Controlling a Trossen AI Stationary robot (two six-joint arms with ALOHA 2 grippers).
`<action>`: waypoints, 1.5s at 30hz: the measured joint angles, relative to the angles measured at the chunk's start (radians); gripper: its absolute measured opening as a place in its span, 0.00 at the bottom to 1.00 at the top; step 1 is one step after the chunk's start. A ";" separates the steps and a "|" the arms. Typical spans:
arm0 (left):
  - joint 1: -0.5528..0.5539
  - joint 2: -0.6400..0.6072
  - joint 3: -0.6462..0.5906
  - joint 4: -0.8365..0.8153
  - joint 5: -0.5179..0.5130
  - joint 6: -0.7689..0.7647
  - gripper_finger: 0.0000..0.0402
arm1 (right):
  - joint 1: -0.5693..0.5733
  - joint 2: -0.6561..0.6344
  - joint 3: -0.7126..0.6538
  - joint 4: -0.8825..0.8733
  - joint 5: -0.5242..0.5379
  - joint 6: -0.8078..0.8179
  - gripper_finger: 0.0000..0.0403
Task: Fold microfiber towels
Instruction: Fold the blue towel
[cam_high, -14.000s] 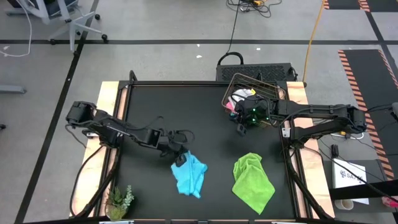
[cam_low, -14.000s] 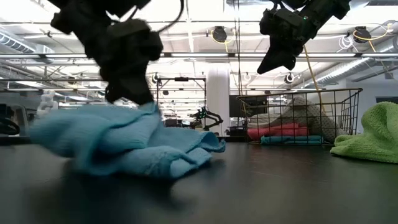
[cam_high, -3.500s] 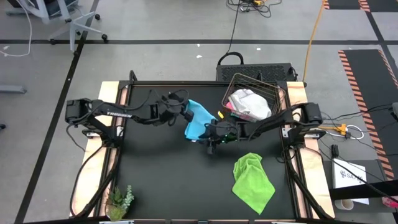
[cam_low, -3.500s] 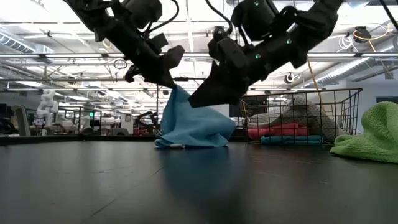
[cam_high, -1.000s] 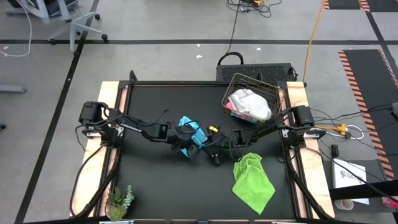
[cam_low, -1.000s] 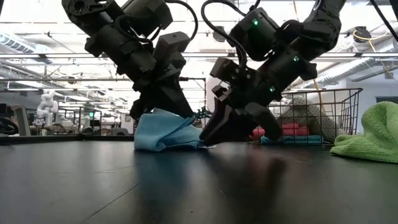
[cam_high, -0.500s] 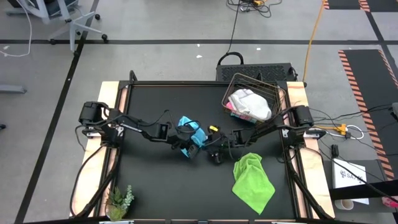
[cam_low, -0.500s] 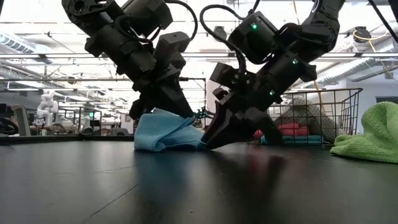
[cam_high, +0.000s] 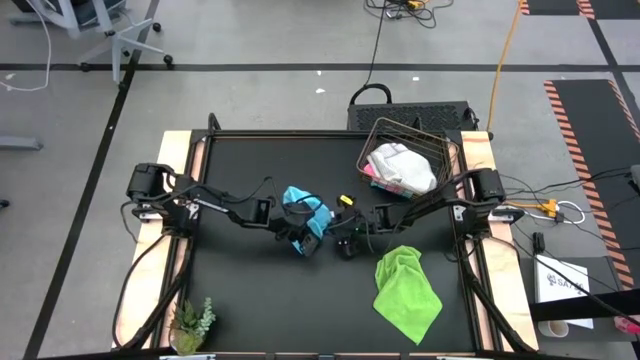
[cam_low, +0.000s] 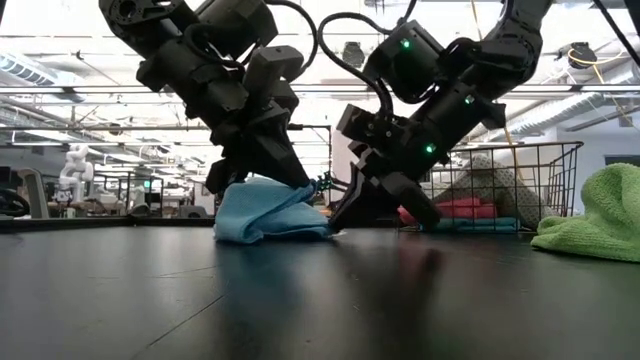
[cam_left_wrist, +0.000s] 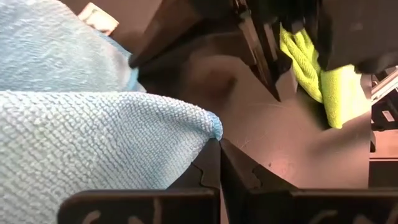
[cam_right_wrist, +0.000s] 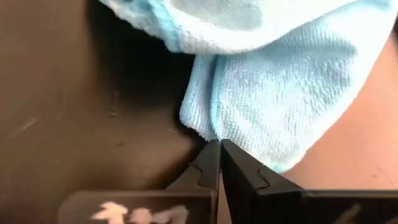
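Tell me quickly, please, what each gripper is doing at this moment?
Left gripper: shut on a corner of the light blue towel.
Right gripper: shut on another edge of that same towel.

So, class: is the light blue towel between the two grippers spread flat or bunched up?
Bunched up. The light blue towel sits in a rumpled heap, its edges pinched by the left gripper and right gripper.

A light blue towel (cam_high: 304, 211) is seen crumpled on the black table (cam_high: 250, 290), a lime green towel (cam_high: 405, 293) lies near it, and white-grey and pink cloths (a blue one beneath) are piled in the dark wire basket (cam_high: 405, 160) beyond.
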 joint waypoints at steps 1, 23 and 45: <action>-0.002 0.000 0.000 0.000 0.000 0.000 0.00 | 0.000 -0.008 0.000 -0.009 0.001 -0.004 0.01; -0.002 -0.360 0.016 0.012 0.052 0.043 0.00 | -0.094 -0.642 0.000 -0.151 0.030 -0.006 0.00; 0.030 -0.797 0.016 -0.426 -0.271 0.196 0.00 | -0.206 -0.761 0.000 -0.137 0.018 -0.024 0.00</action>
